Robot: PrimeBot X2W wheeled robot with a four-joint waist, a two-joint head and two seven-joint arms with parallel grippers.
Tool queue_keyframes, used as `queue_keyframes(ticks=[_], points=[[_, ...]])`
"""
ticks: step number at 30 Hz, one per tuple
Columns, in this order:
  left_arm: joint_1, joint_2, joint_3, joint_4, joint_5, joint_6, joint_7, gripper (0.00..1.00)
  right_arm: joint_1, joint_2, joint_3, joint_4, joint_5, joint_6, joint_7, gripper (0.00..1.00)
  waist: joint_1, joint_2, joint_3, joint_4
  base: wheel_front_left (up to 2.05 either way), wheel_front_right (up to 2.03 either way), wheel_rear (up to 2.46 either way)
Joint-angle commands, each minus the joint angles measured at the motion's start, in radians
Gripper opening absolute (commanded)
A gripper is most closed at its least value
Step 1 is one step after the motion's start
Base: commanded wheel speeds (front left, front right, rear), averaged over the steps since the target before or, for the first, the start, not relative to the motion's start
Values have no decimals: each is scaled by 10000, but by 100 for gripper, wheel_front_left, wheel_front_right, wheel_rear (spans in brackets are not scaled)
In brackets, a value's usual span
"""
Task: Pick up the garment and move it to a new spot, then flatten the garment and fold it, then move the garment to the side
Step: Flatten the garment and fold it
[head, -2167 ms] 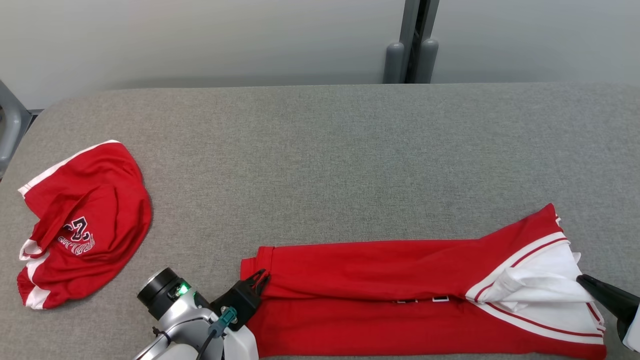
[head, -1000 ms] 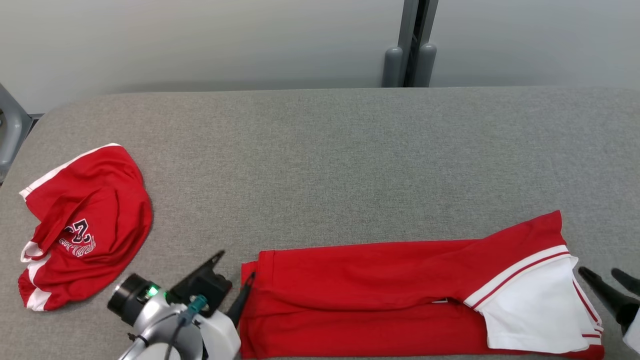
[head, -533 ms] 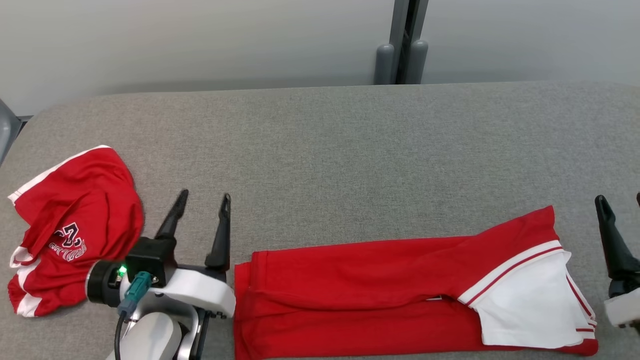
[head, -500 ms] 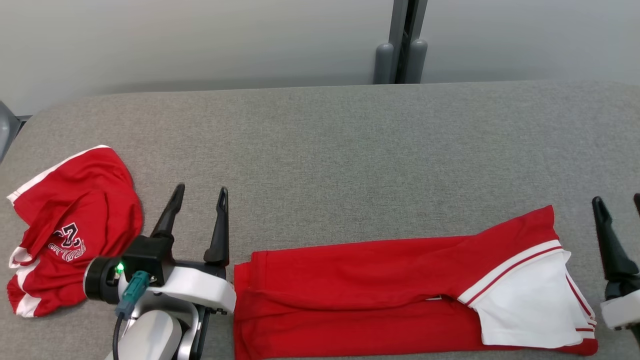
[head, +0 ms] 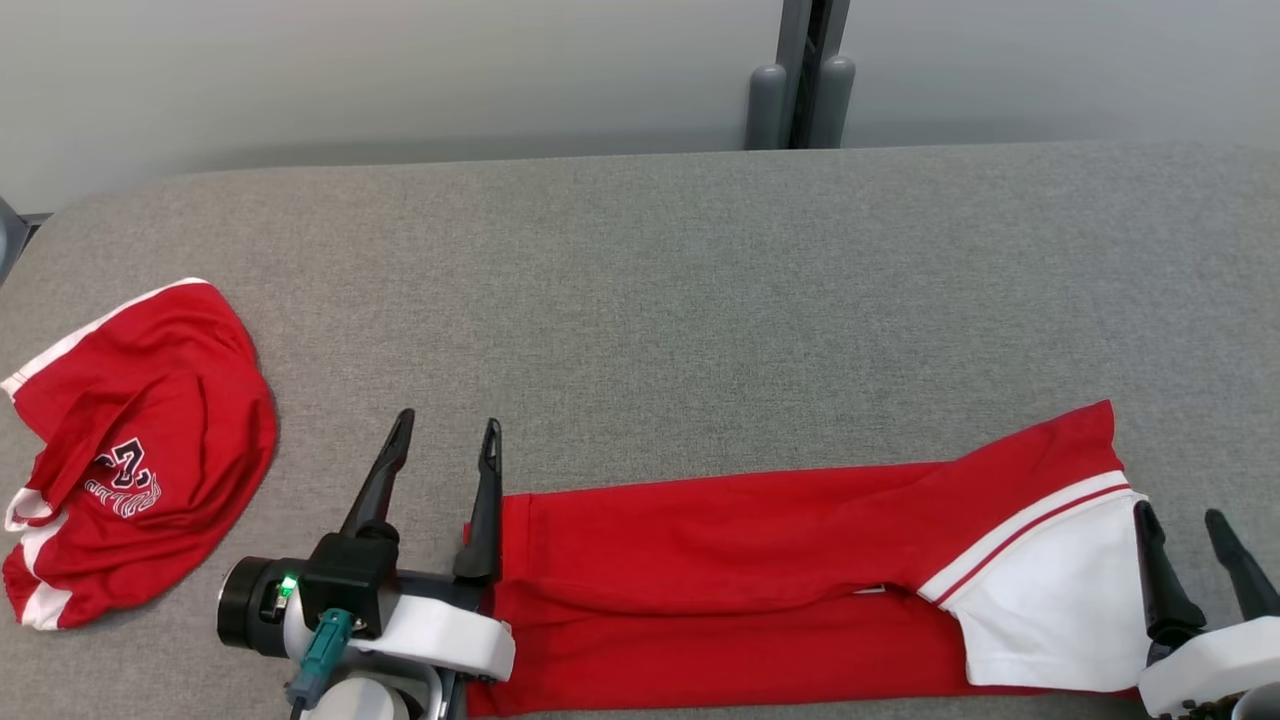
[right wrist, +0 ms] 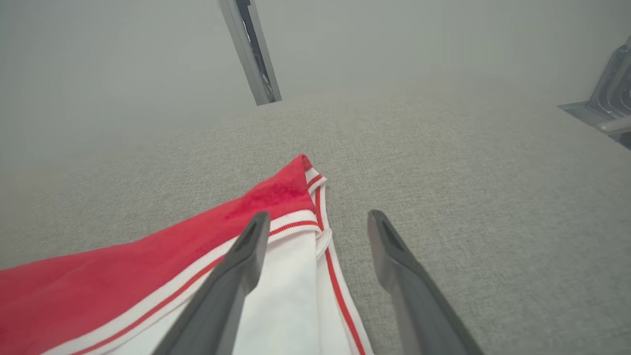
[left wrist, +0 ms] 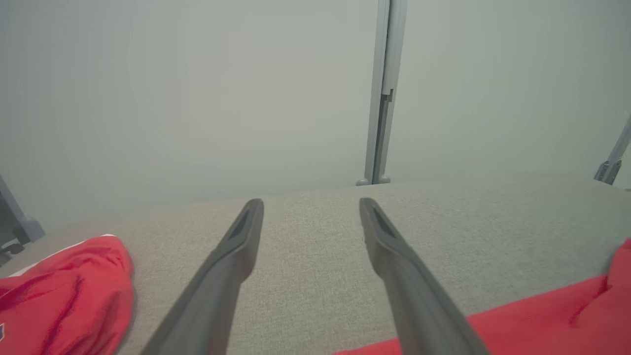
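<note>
At six o'clock on the counter [head: 700,300], both jaws stand apart and empty beside the folded garment's [head: 720,545] ends; pinching only one layer would likely undo the fold.

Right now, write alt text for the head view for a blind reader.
A long red garment with a white end lies folded along the near edge of a grey table. The open left gripper stands at its red end, the open right gripper at its white end. A second red garment lies crumpled at far left.
</note>
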State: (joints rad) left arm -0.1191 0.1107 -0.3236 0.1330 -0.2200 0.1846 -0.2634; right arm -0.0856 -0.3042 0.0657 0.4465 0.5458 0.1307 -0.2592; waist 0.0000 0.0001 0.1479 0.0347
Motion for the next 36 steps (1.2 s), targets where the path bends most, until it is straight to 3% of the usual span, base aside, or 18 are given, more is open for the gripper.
queue_keyframes(ticks=[1,7,19,20,21,27,36], points=[[54,13,93,32,117,-83,-13,100,-169,-12,7,172,94,0,-69,100,0,-1,25,22,0,0,0],[-49,-186,395,160,636,-522,-14,100,-574,-165,673,1283,443,0,-74,100,0,-1,68,150,0,0,0],[-122,-398,744,610,1167,-750,-14,100,-862,-97,1582,2711,1083,0,-31,100,0,-1,155,352,0,0,0],[-111,-408,772,604,1178,-754,-14,100,-880,-83,1761,2763,1196,3,-22,58,0,-1,155,348,0,0,0],[-103,-418,799,595,1198,-770,-14,100,-912,-92,1931,2782,1293,8,-8,1,0,-1,159,338,0,0,0],[-94,-441,962,556,1259,-826,-15,100,-1029,-360,2255,2526,1834,0,-24,0,0,-1,160,249,0,0,0],[9,-518,1072,592,1302,-883,-15,100,-968,-862,1335,2757,1823,-1,-47,0,0,-1,29,76,0,0,0]])
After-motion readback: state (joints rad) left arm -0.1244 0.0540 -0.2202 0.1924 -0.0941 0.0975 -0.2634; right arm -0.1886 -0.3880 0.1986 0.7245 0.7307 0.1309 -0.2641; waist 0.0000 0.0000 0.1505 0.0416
